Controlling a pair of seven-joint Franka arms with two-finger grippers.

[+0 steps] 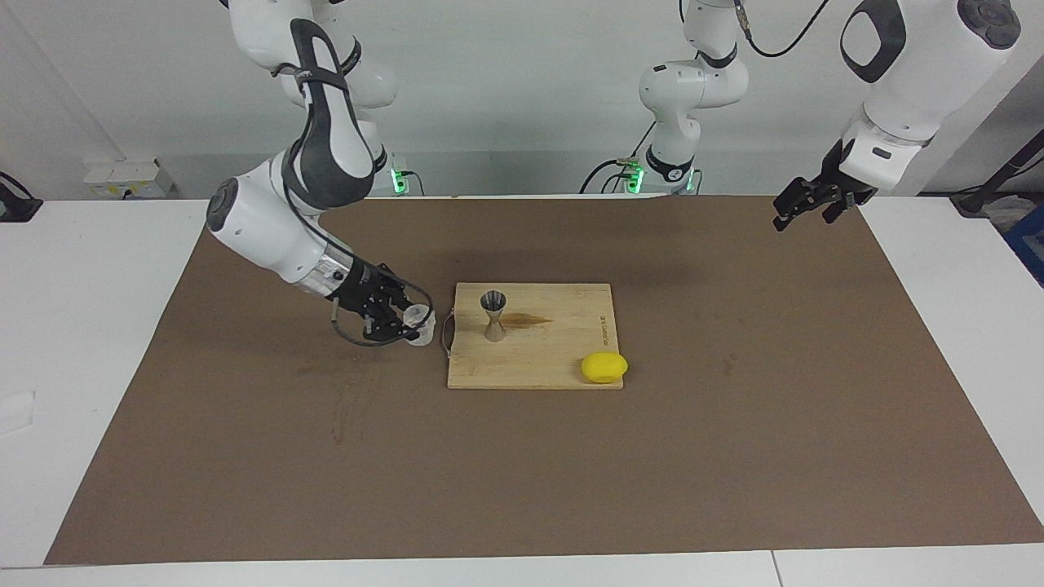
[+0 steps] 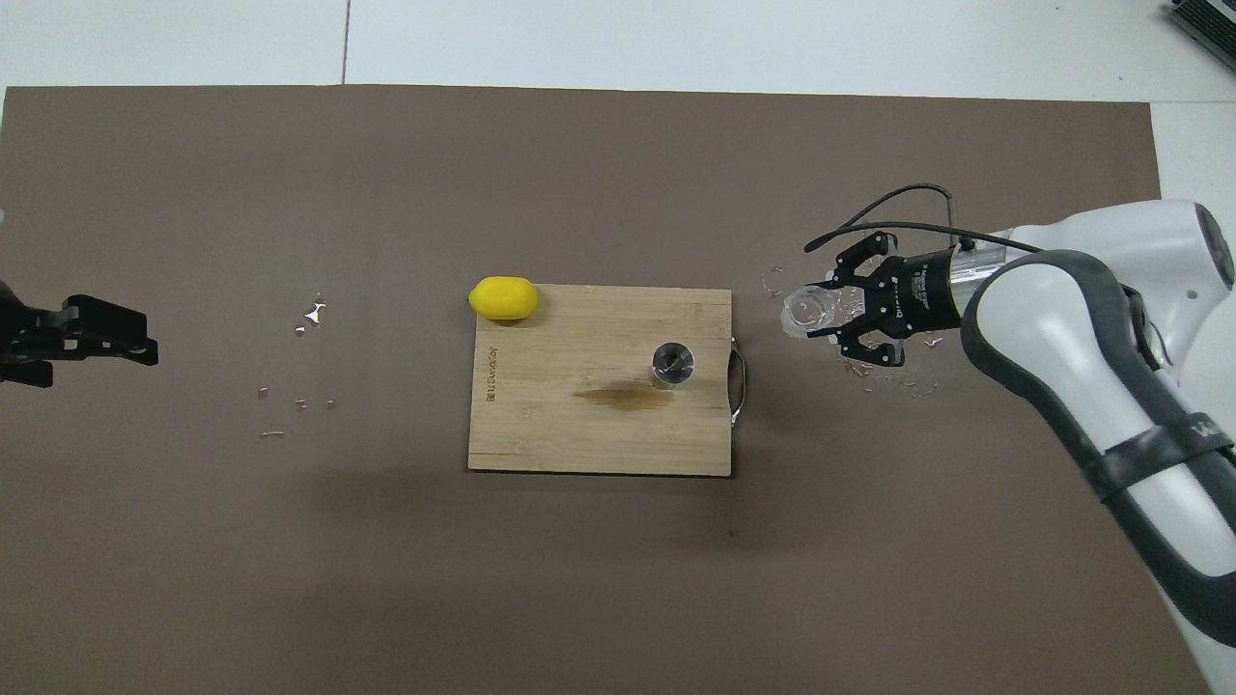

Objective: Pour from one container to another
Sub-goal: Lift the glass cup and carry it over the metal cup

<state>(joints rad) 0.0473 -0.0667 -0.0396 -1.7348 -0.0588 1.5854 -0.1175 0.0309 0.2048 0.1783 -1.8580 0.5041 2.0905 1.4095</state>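
Beside the board's (image 1: pixel 534 359) handle end, the right gripper (image 1: pixel 405 323) grips the clear cup (image 1: pixel 418 322), tipped toward the jigger (image 1: pixel 493 315) standing on the board. Left gripper (image 1: pixel 803 204) waits, fingers open.

A robotics lab: two white Franka arms (image 1: pixel 285 220) mounted at a white desk (image 1: pixel 90 326) edge, brown mat (image 1: pixel 522 473) covering it, bare white walls, cabling.

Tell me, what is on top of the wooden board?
On the wooden board stand the metal jigger, upright, and a lemon at one corner. A brown stain lies beside the jigger.
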